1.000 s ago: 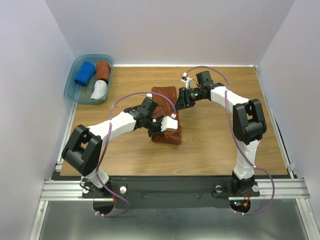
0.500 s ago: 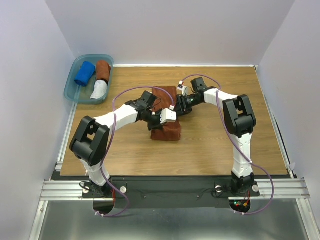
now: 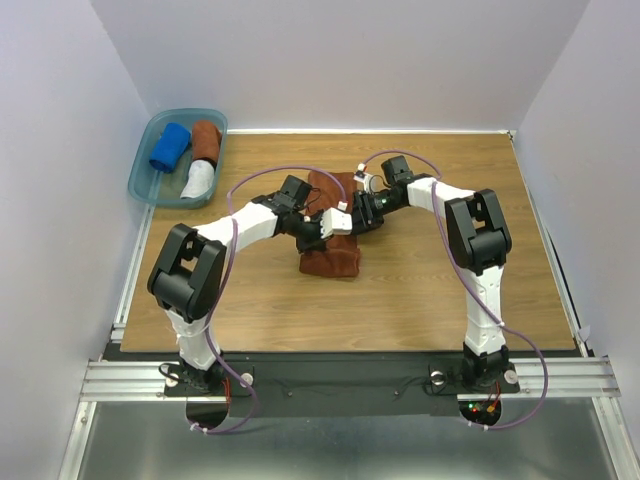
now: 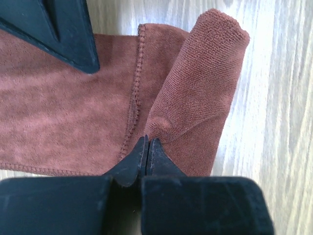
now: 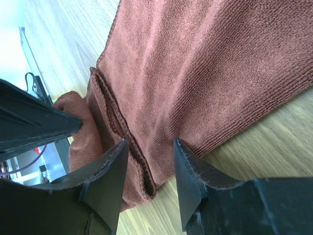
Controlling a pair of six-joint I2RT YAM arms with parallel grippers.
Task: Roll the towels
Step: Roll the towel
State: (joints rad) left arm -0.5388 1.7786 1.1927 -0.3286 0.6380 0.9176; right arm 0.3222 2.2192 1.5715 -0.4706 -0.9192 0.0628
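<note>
Rust-brown towel (image 3: 330, 225): we see it lying near the middle of the wooden table (image 3: 420, 290), its long axis running from the near side toward the far side; the near end is folded or rolled over into a thick bundle, the far part lies flat.
Left gripper (image 4: 147, 147): we see its fingers clenched on a pinch of the rolled fold at the towel's edge, the tips pressed together with cloth between them.
Right gripper (image 5: 150, 161): we see its fingers parted, straddling the hemmed edge of the same towel; cloth lies between them, but we cannot tell whether they press on it.
Both arms: we see them meeting over the towel's middle, wrists just beside each other.
Blue tub (image 3: 150, 150): at the far left corner, holding a blue roll (image 3: 168, 146), a brown roll (image 3: 206, 139) and a light grey roll (image 3: 197, 179).
</note>
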